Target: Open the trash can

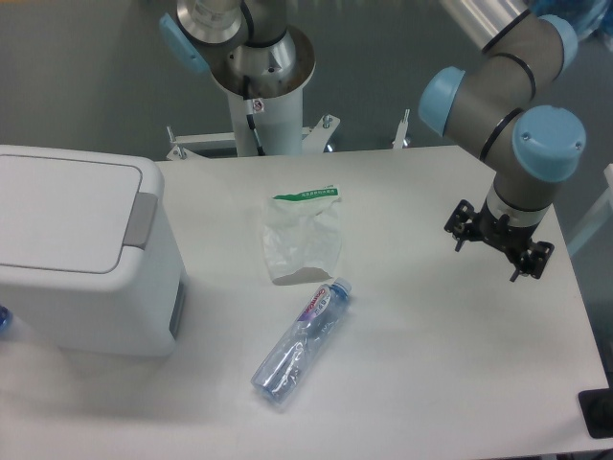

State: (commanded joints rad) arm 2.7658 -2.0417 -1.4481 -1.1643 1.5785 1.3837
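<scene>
The trash can [86, 287] is a large white boxy bin at the table's left edge. Its flat lid [62, 213] lies down and shut, and the grey push-button tab [144, 220] is on the lid's right side. My gripper [498, 240] hovers over the right part of the table, far from the bin and touching nothing. Only its black body with small prongs shows, so the gap between its fingers is not readable.
A white plastic bag with a green strip [303, 238] lies at mid-table. A clear plastic bottle with a blue cap [302, 343] lies on its side just in front of it. The arm's white pedestal [263, 105] stands behind the table's far edge.
</scene>
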